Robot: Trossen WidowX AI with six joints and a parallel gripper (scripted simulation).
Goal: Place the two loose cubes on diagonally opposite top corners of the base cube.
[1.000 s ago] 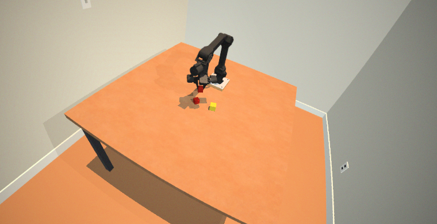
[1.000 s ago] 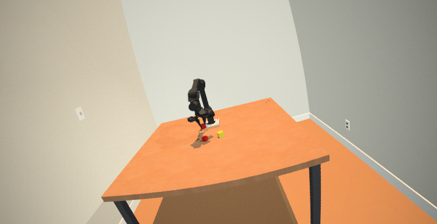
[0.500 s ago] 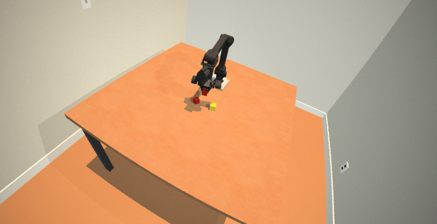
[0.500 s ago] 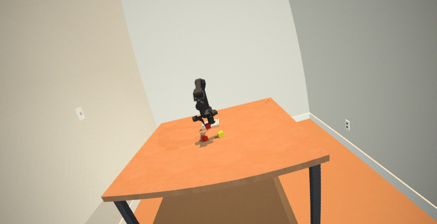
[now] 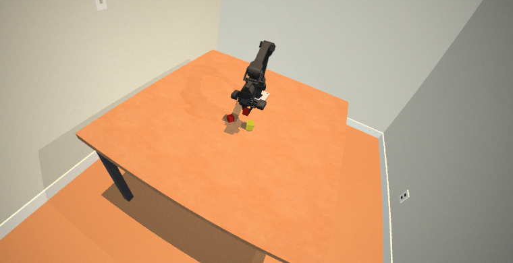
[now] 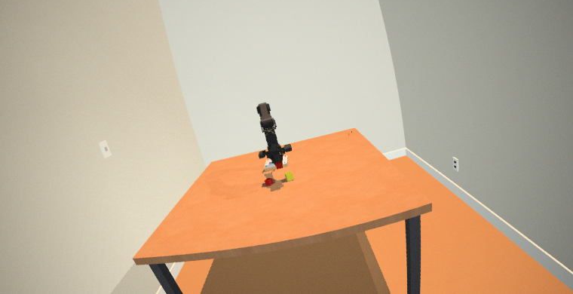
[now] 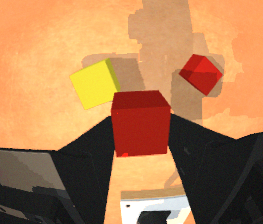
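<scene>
My arm bends down over the worktop [image 5: 294,174], gripper [image 7: 140,125] clamped on a red cube [image 7: 140,123]. My wrist view shows the yellow cube [image 7: 95,83] at ten o'clock of it and the other red cube [image 7: 200,74] at two.

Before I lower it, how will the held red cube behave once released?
The red cube in the tool looks rigid with flat faces, so it probably won't roll. It sits squarely between the fingers, suggesting a firm grip. Set overhanging a corner, it might tip.

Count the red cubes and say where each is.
2. One red cube is held in the gripper above the table; the other sits on the table, near the yellow cube.
</scene>
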